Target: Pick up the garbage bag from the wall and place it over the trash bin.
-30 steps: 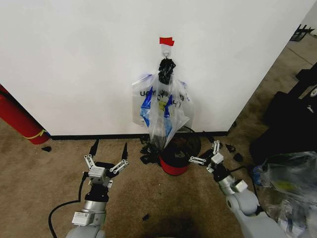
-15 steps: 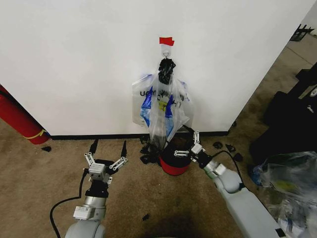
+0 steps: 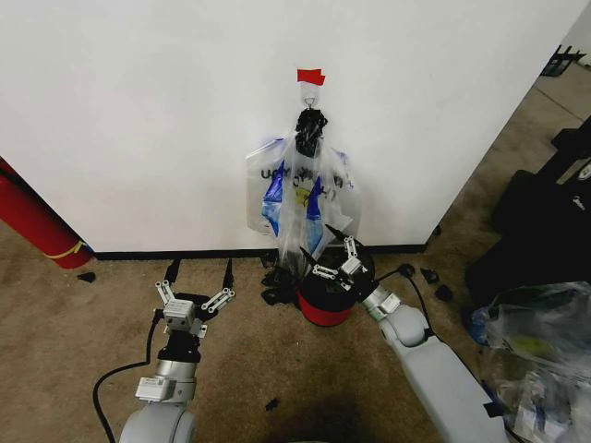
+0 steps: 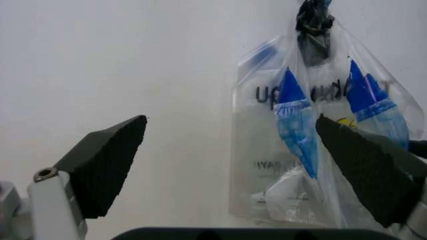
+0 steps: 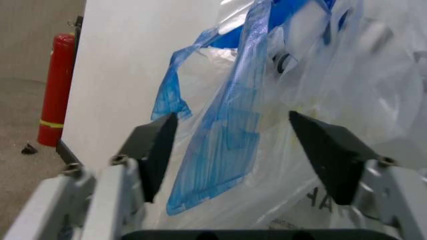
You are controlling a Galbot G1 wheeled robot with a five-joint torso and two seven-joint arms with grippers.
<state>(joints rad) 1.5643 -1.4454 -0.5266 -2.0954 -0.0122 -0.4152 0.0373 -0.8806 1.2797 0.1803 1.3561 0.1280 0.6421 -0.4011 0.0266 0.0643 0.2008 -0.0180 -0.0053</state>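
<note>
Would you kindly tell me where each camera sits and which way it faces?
Head view: on the head, looking down at the wall, garbage bag and trash bin; both arms show.
Left wrist view: behind the open left gripper, facing the bag.
Right wrist view: behind the open right gripper, up against the bag.
All three share the bag.

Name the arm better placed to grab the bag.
Right: its open gripper sits at the bag's lower edge, above the bin. The left gripper, also open, is off to the side, well above the floor.

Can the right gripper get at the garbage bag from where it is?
Probably yes: the right gripper is open over the trash bin, right at the hanging garbage bag, nothing between them.
</note>
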